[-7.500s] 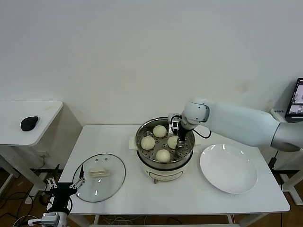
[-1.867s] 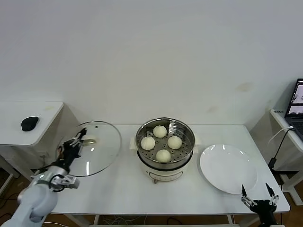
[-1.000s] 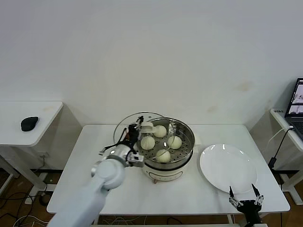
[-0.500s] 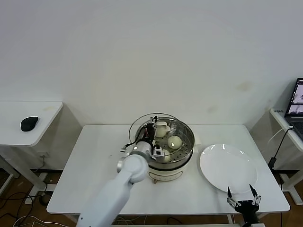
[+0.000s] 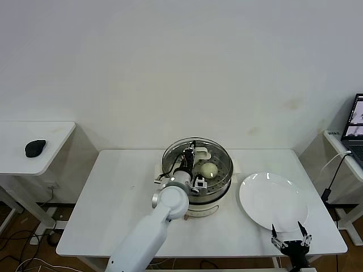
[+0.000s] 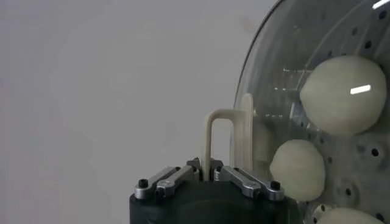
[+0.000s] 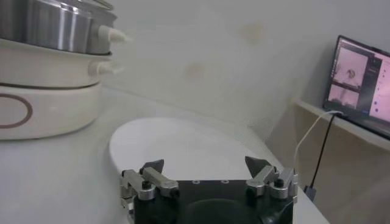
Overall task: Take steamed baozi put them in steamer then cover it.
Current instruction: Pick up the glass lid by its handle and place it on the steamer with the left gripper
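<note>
Left arm [image 5: 148, 235]: smooth white-grey shell, rounded silver joint, black wrist with thin cables. Both grippers: black bodies, silver finger links with dark screws; right gripper [image 7: 207, 164] has dark pointed fingertips.

baozi [image 5: 209, 169] partly hidden — arm [image 5: 170, 205] covers them

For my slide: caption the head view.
Left hand sets the glass lid over buns in the steamer; right hand waits open.
</note>
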Controlling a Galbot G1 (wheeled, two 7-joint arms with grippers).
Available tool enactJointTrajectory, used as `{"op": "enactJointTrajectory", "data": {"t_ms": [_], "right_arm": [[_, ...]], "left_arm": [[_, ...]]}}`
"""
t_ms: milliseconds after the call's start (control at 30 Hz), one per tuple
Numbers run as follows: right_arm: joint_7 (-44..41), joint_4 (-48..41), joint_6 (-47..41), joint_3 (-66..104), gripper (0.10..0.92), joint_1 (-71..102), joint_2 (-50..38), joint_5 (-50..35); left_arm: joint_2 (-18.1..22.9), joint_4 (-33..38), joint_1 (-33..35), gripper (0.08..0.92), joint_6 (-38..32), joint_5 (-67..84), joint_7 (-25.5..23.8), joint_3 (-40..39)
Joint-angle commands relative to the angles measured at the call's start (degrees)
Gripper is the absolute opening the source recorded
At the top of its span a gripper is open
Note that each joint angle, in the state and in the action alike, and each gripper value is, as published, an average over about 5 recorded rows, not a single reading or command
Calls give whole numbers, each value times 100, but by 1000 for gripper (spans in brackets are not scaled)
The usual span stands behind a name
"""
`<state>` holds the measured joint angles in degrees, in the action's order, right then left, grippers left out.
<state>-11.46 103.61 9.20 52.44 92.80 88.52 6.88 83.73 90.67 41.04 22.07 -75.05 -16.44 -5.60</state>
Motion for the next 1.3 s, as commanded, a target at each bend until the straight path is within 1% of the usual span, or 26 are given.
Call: {"op": "enactJointTrajectory", "data": {"t_ms": [33,600,1300], "right_arm": [[1,-3,8,-2,823,6,-2,-12],[0,-41,21,-8,823,0,-22,-11],[-5,-58,33,-38,823,-4,-14,13]], "left_arm": [[125,-97,41,155,-4,-120,-7,43],[166,71,234,155,-34,-125,3,66],[238,64,347,155,-138,-242,91,165]]}}
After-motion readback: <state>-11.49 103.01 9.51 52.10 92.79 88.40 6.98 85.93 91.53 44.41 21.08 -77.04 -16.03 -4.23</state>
